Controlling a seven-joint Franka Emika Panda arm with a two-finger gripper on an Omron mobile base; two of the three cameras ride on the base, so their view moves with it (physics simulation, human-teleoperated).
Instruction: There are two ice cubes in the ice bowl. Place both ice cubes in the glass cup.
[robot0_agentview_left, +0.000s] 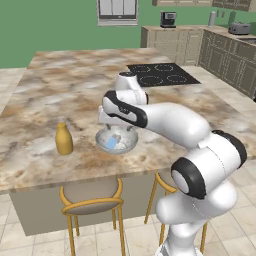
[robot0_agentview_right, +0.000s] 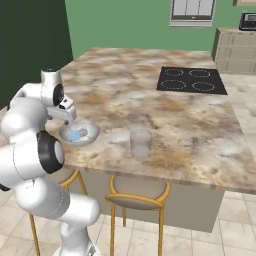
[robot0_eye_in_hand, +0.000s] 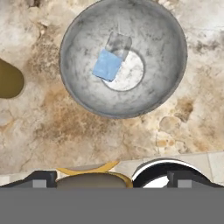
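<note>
Left to right across the counter, with the bowl as landmark. Left of the bowl, apart from it, stands a yellow bottle, upright near the counter's front edge; in the hand view its edge shows at the left margin. The bowl is shallow, round, grey metal, resting near the front edge. Inside it lie the two ice cubes: a pale blue cube and a clearer cube, touching each other near the bowl's centre; from the right base view they read as a blue patch in the bowl. The gripper hangs above the bowl, pointing down, its fingers spread wide and holding nothing. Right of the bowl, apart from it, stands the cup, clear and upright. Far behind the bowl a black cooktop is set into the counter. Below the counter's front edge, under the bowl, stand stools with yellow frames.
</note>
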